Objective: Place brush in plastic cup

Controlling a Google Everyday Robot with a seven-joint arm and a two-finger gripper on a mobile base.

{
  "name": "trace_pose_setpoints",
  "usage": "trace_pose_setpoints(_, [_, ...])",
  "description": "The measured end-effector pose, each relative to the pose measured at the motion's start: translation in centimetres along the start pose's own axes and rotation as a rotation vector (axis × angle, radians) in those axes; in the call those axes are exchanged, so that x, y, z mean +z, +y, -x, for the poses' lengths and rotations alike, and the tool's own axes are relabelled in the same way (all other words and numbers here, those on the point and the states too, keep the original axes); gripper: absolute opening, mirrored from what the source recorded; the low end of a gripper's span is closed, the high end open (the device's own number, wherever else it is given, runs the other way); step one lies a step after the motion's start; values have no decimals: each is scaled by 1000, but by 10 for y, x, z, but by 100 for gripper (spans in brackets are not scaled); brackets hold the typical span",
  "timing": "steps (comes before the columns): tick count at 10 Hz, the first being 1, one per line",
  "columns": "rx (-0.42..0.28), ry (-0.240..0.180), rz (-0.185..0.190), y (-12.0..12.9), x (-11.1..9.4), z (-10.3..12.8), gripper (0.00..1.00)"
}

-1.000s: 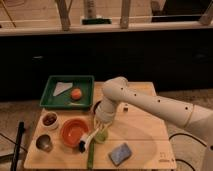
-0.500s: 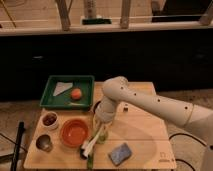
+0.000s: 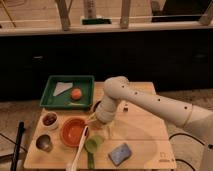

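Observation:
The plastic cup (image 3: 93, 144), pale yellow-green, sits near the table's front, just right of the orange bowl (image 3: 73, 131). The brush (image 3: 80, 148) shows as a slim white stick running diagonally from the bowl's right rim down to the front edge, along the cup's left side. I cannot tell whether it touches the cup. My gripper (image 3: 101, 124) hangs just above and behind the cup at the end of the white arm. Its pale fingers (image 3: 108, 131) stand apart with nothing between them, so it is open.
A green tray (image 3: 56, 102) at the back left holds an orange ball and a pale cloth. A white bowl (image 3: 49, 120) with dark contents and a grey metal cup (image 3: 44, 143) stand left. A blue sponge (image 3: 120, 153) and a dark green curved thing (image 3: 91, 161) lie at the front.
The white brush has come away from my gripper and now lies free beside the bowl. The cup has shifted slightly toward the front edge. The arm has barely moved.

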Motion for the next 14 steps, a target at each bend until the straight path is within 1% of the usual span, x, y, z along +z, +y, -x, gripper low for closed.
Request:
trace_pose_setpoints(2, [-4,-9,1,-1,0,0,80])
trace_pose_setpoints(7, [-7,-12,5,-4,-1,-3,80])
trace_pose_setpoints(11, [-7,-4,7,0,-1,-3,80])
trace_pose_setpoints(12, [-8,1,-3,0,-2,-4,80])
trace_pose_setpoints(14, [-6,8,-6,1,-3,-4,80])
